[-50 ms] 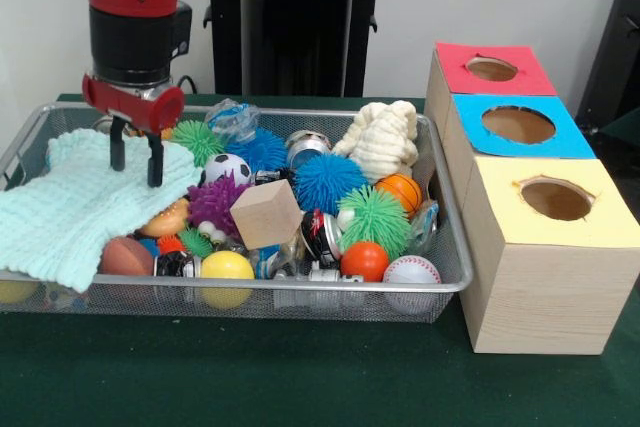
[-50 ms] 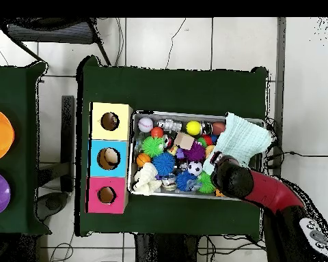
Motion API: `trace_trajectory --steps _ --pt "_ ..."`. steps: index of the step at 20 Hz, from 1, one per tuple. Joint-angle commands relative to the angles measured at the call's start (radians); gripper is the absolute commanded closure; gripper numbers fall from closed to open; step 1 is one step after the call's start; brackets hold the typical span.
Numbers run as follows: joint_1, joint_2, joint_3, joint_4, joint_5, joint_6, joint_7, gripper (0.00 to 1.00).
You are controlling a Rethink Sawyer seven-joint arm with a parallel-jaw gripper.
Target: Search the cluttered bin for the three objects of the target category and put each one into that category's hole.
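Green cloth is covering the table [image 1: 300, 387], where a wire bin [image 1: 455, 272] is sitting beside three wooden boxes topped red [image 1: 492, 69], blue [image 1: 517, 125] and yellow [image 1: 556, 199], each with a hole. Inside the bin, the gripper [image 1: 136, 159] is hanging over a pale green cloth [image 1: 70, 212], fingers spread and holding nothing, while balls and spiky toys are lying heaped alongside.

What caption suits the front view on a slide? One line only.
Sawyer's open gripper hovers over a mint knitted cloth in a toy-cluttered wire bin, beside red, blue and yellow sorting boxes.
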Motion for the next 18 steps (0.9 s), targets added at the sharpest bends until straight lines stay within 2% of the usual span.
trace_trajectory --steps 1,8,12,13,18 --pt "-0.028 0.125 0.109 -0.127 -0.074 0.043 -0.079 0.00" --pt "0.002 0.201 0.065 -0.179 -0.103 0.055 -0.058 0.00" --pt "0.010 0.208 0.064 -0.188 -0.122 0.038 -0.069 0.00" --pt "0.016 0.206 0.061 -0.193 -0.133 0.040 -0.071 1.00" --pt "0.066 0.199 0.008 -0.200 -0.139 0.088 -0.044 1.00"
